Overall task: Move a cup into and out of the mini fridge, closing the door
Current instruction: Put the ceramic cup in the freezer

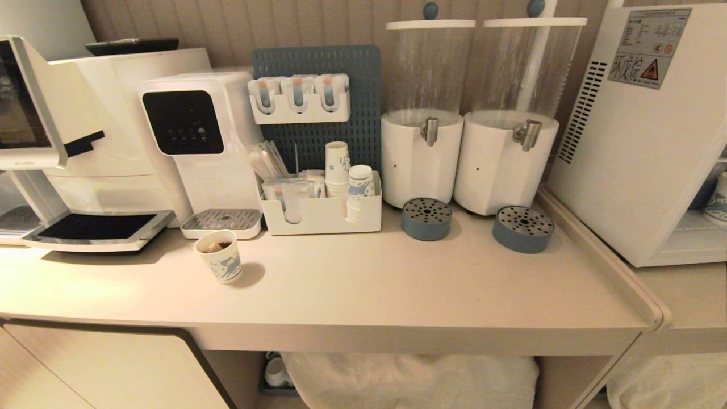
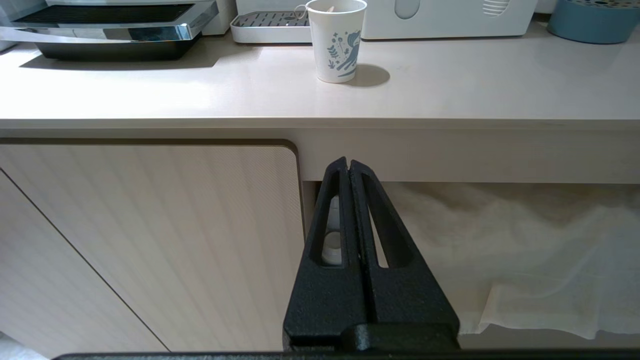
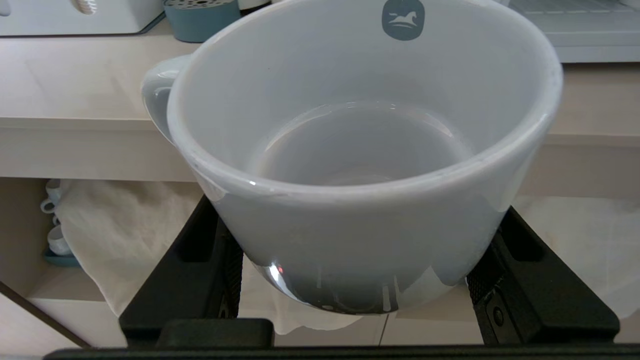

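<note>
The white ceramic cup (image 3: 360,100) fills the right wrist view, its loop handle (image 3: 155,95) off to one side and a small horse emblem inside the rim. My right gripper (image 3: 357,240) is shut on the cup, one black finger (image 3: 200,260) against each side of its lower body, in front of and below the counter edge. The mini fridge (image 1: 642,142) stands at the counter's right end, with part of its inside showing at the picture's edge. Its door is out of view. My left gripper (image 2: 346,162) is shut and empty, parked low by the cabinet front. Neither arm shows in the head view.
A patterned paper cup (image 1: 219,257) with a tea bag stands on the counter (image 1: 397,284). Behind it are a coffee machine (image 1: 57,142), a water dispenser (image 1: 193,142), a cup organiser (image 1: 321,213), two drink dispensers (image 1: 423,153) and blue drip trays (image 1: 426,218). White cloth (image 1: 409,380) lies below.
</note>
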